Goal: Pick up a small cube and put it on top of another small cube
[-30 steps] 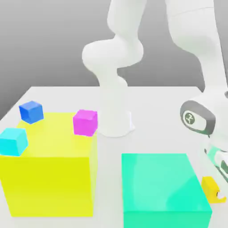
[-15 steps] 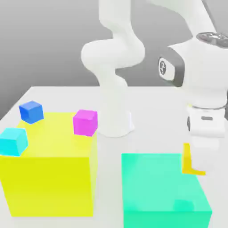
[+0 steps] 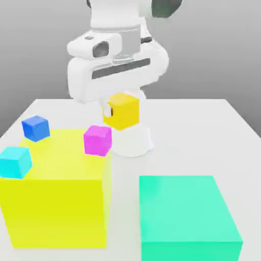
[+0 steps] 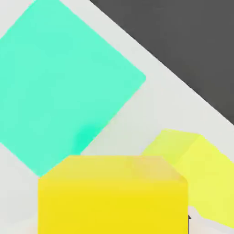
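My gripper (image 3: 121, 108) is shut on the small yellow cube (image 3: 123, 112) and holds it in the air, in front of the arm's white base. The cube hangs just above and to the exterior view's right of a small magenta cube (image 3: 98, 139), without touching it. The magenta cube rests on the right edge of the large yellow block (image 3: 56, 193). In the hand view the held yellow cube (image 4: 112, 196) is close up, with the teal block (image 4: 59, 82) and a corner of the large yellow block (image 4: 196, 173) below it.
A small blue cube (image 3: 35, 127) and a small cyan cube (image 3: 15, 161) also sit on the large yellow block. A large teal block (image 3: 186, 214) stands at the front right of the white table (image 3: 204, 132). The arm's base (image 3: 133, 142) rises at mid-table.
The gripper lifted the small yellow cube from the table beside the teal block, rose, and swung to the exterior view's left. It now hangs near the magenta cube.
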Motion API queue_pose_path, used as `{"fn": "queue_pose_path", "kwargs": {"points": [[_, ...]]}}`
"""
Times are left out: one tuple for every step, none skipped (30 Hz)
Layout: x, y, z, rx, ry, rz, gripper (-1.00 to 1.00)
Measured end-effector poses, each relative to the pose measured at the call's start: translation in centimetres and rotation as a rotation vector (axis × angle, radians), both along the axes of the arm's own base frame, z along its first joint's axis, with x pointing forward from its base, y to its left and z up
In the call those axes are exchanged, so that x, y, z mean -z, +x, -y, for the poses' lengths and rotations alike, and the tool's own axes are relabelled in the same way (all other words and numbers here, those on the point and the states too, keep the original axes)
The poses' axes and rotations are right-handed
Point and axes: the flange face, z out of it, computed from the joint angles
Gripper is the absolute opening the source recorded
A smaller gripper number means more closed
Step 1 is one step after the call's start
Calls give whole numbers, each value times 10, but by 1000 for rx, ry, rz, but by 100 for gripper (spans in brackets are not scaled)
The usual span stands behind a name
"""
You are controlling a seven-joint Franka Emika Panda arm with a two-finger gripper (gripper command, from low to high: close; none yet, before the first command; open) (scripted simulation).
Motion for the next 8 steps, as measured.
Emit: {"fn": "queue_pose_path", "kwargs": {"points": [[5, -4, 6, 23, -4, 0, -100], [15, -6, 9, 34, -6, 0, -100], [27, -7, 11, 40, -7, 0, -100], [40, -8, 11, 43, -7, 0, -100], [52, -9, 11, 44, -7, 0, 100], [52, -9, 11, 44, -6, 0, 100], [52, -9, 11, 44, -6, 0, 100], [52, -9, 11, 44, -6, 0, 100]]}}
